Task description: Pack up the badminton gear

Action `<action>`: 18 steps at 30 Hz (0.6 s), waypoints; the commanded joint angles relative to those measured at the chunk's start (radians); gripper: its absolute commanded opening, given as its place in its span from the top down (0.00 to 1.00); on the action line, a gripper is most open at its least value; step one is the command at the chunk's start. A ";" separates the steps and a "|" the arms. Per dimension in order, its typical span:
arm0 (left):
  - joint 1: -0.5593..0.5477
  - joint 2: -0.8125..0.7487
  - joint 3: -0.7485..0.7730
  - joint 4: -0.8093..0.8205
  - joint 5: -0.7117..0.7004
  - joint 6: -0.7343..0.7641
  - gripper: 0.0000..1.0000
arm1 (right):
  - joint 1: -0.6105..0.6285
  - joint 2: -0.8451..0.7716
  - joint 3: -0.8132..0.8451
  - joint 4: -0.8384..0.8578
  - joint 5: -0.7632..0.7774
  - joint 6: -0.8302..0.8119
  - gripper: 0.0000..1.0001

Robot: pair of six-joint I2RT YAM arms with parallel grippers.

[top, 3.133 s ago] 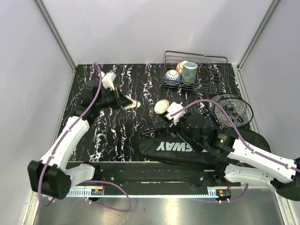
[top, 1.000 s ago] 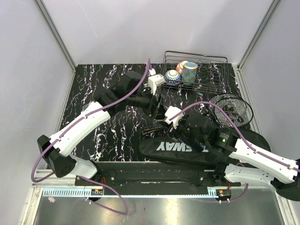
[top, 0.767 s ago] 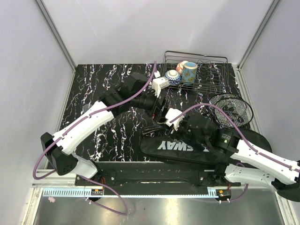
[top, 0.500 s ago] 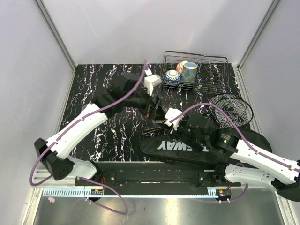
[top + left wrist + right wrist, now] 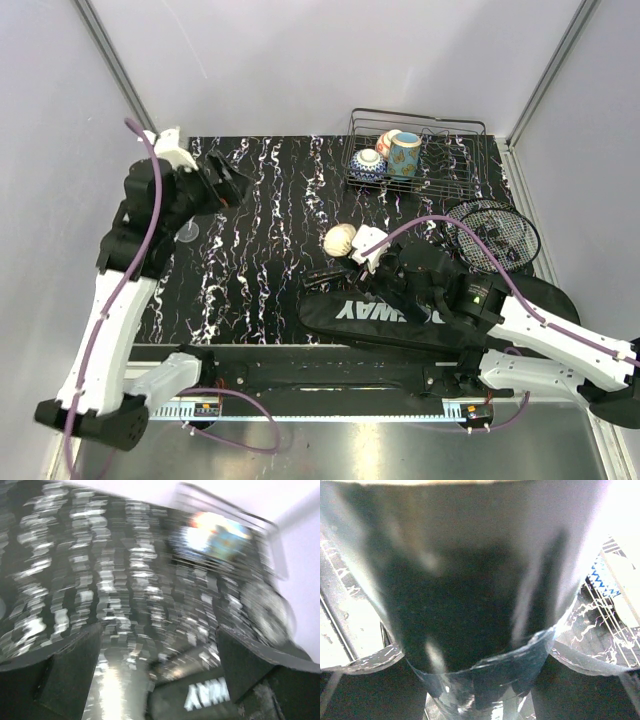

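My right gripper (image 5: pixel 372 256) is shut on the dark tube (image 5: pixel 342 240), which is held tilted above mid-table with its whitish round end facing left. In the right wrist view the tube (image 5: pixel 480 595) fills the frame between the dark fingers (image 5: pixel 357 657). The long black bag (image 5: pixel 440 318), lettered in white, lies along the near edge under the right arm. The racket's strung head (image 5: pixel 492 236) rests at the right. My left gripper (image 5: pixel 230 180) is open, high at the far left with nothing in it. Its wrist view is blurred, and the dark fingers (image 5: pixel 67 672) stand wide apart.
A wire basket (image 5: pixel 450 128) with painted cups (image 5: pixel 404 153) stands at the back right, close to the racket head. A small pale disc (image 5: pixel 187 232) lies on the marbled table (image 5: pixel 270 270) below the left gripper. Grey walls enclose three sides.
The left arm has swung away from the tube's end above mid-table to the far left, its jaws now wide. The right arm has kept still with the tube.
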 commanded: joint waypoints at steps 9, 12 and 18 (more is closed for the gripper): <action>0.407 0.569 0.012 -0.156 -0.383 -0.119 0.10 | 0.001 -0.039 0.021 0.074 0.036 0.011 0.60; 0.423 0.742 0.109 -0.167 -0.423 -0.147 0.14 | 0.000 -0.036 0.026 0.069 0.037 0.012 0.61; 0.449 0.945 0.224 -0.187 -0.464 -0.179 0.21 | 0.001 -0.063 0.009 0.057 0.054 0.015 0.61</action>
